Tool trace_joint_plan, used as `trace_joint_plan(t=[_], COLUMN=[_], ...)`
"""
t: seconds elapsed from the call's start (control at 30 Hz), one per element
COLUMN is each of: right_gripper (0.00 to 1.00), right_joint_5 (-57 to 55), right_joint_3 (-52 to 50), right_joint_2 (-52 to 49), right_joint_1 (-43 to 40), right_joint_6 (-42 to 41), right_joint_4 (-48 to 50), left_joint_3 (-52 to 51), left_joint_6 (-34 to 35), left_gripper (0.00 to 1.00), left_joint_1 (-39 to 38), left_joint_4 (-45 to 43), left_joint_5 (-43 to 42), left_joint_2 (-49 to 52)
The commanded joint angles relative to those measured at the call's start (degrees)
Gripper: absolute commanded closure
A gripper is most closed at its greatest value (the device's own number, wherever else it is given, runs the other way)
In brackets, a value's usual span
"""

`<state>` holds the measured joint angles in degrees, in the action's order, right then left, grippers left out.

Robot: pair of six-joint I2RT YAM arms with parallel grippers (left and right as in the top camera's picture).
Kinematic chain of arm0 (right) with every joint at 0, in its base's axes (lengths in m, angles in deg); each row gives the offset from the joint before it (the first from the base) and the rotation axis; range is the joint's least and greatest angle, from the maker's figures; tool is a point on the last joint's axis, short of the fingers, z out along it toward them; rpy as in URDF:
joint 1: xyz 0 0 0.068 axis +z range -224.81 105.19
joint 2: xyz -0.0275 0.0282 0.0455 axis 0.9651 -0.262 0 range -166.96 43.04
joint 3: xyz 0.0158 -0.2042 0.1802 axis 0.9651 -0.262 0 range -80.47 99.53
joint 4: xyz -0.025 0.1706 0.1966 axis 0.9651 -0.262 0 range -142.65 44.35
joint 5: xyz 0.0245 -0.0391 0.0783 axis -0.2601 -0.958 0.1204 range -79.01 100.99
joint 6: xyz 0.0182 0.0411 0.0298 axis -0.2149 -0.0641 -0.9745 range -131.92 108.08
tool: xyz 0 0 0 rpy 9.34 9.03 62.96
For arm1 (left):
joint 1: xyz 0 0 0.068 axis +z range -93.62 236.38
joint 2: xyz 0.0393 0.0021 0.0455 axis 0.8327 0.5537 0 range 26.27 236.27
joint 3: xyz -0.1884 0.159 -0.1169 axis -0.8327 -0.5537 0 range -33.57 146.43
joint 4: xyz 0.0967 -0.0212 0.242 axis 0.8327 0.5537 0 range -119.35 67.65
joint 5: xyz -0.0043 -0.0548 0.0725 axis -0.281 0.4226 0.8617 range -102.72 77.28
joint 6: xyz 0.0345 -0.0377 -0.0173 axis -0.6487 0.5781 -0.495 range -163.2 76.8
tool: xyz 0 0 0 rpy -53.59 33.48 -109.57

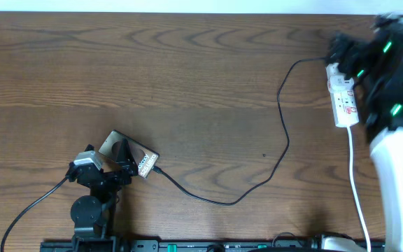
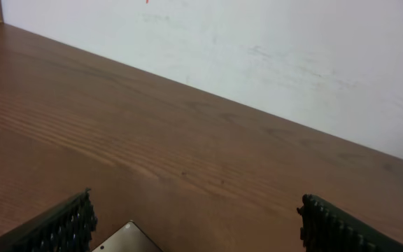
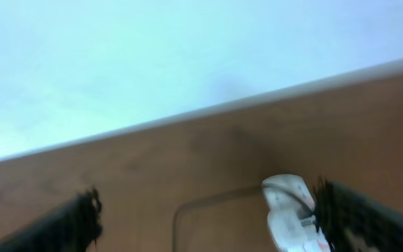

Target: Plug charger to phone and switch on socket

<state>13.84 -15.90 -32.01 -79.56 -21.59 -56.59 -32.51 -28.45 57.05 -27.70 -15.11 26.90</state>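
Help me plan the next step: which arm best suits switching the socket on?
Right, likely: the right claw is open at the socket; the left claw is far off at the phone.

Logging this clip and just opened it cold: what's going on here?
Two robot arms are at work on a charging setup. The left gripper, open, sits over the phone near the front left of the table. The charger runs from the phone's edge across to the socket at the far right; whether its tip is fully seated cannot be told. The right gripper, open, hovers at the socket's far end, gripping nothing.
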Motion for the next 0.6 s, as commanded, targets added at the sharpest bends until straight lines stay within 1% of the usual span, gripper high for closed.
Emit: trace_joint_plan(t=[0.0,0.13,0.27,0.47,0.57], right_gripper=[0.01,0.01,0.01,0.01,0.01], right_joint_5=[-0.61,-0.79,-0.79,-0.79,-0.79], right_joint_3=[-14.16,-29.33,-42.21,-56.41,-61.2], right_joint_2=[9.7,21.33,33.31,46.36,51.12], right_joint_1=[2.69,3.23,3.26,3.26,3.26], right_joint_6=[8.35,8.59,8.48,9.4,9.4], right_joint_4=[8.17,17.38,22.91,27.45,28.11], left_joint_3=[-0.79,-0.79,-0.79,-0.79,-0.79], left_joint_6=[-0.76,-0.76,-0.76,-0.76,-0.76], left_gripper=[0.09,0.09,0.09,0.09,0.09], left_joint_1=[0.28,0.28,0.28,0.28,0.28], left_joint_4=[2.4,2.4,2.4,2.4,2.4], left_joint_5=[0.66,0.66,0.66,0.66,0.66], left_joint_2=[-0.39,-0.39,-0.39,-0.39,-0.39])
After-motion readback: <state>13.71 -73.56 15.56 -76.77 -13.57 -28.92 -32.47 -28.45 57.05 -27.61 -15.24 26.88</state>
